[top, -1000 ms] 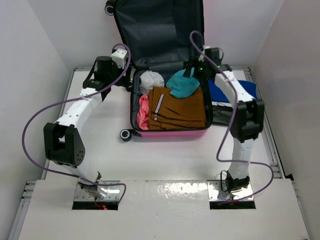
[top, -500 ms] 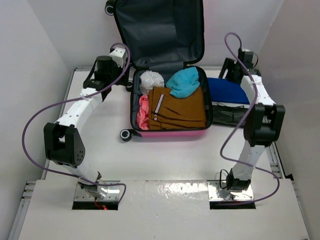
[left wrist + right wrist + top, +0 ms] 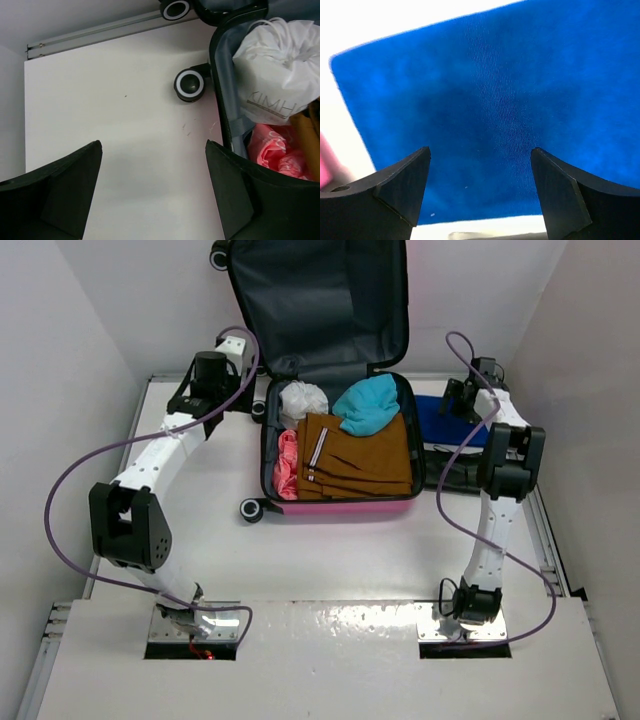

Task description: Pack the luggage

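While the luggage (image 3: 340, 506) lies open at the far middle of the surface (image 3: 330, 560), lid (image 3: 320, 310) upright, clothes (image 3: 355, 460) packed in its base | left tool (image 3: 152, 150): spread wide, empty, over the surface beside a luggage wheel (image 3: 189, 85) | right tool (image 3: 480, 152): spread wide, pinching nothing, over a blue cloth (image 3: 520, 100) right of the luggage

Claw (image 3: 153, 146) spread wide over table (image 3: 100, 90) beside luggage (image 3: 223, 100).

White table (image 3: 330, 550), plain white walls (image 3: 70, 330) on three sides
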Robot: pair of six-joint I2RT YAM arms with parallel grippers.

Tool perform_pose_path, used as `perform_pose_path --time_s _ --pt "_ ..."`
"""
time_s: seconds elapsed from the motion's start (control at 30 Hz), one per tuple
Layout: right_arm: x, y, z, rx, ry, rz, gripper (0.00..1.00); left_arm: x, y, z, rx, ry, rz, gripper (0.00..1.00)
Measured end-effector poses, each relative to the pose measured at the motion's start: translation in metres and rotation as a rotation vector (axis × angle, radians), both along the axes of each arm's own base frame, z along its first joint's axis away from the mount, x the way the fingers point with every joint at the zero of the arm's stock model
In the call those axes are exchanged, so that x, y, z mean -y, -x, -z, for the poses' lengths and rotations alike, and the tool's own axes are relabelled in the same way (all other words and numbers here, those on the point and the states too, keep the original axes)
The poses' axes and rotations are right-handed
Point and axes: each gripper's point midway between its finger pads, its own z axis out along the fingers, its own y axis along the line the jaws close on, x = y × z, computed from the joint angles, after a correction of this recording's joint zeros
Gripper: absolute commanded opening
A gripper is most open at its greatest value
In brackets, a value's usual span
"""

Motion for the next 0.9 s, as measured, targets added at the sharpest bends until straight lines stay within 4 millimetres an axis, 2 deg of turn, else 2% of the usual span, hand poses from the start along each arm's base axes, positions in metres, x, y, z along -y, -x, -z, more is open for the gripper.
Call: perform_pose_path --time_s 0.17,0.27,0.37,0.4,0.5,0.53,0.57,0.8,0.9 --pt "-0.004 0.006 0.033 -0.108 0.004 -0.04 0.81 -0.006 0.002 0.005 -0.023 -0.021 -0.03 0.89" --pt "-0.005 -0.005 0.03 -0.144 0.022 -0.068 0.78 -0.008 0.003 0.007 -0.032 -0.029 -0.036 0.89" --pt "-0.005 -0.011 0.034 -0.173 0.051 -0.095 0.61 -0.009 0.002 0.007 -0.036 -0.034 -0.041 0.89" --pt "-0.007 -0.007 0.035 -0.191 0.054 -0.107 0.44 -0.009 0.001 0.007 -0.036 -0.035 -0.041 0.89" --pt "-0.012 0.001 0.037 -0.225 0.055 -0.136 0.2 -0.009 -0.002 0.007 -0.035 -0.037 -0.04 0.89" --pt "-0.013 0.003 0.038 -0.232 0.055 -0.143 0.04 -0.008 -0.003 0.006 -0.034 -0.036 -0.04 0.89" --pt "-0.013 0.005 0.037 -0.239 0.057 -0.15 0.0 -0.008 -0.004 0.006 -0.033 -0.036 -0.038 0.89" --pt "-0.01 0.024 0.028 -0.282 -0.011 -0.15 0.0 -0.004 -0.007 0.005 -0.033 -0.032 -0.015 0.89" --pt "-0.014 0.025 0.003 -0.223 -0.095 -0.142 0.0 -0.002 -0.006 0.006 -0.038 -0.025 -0.006 0.89"
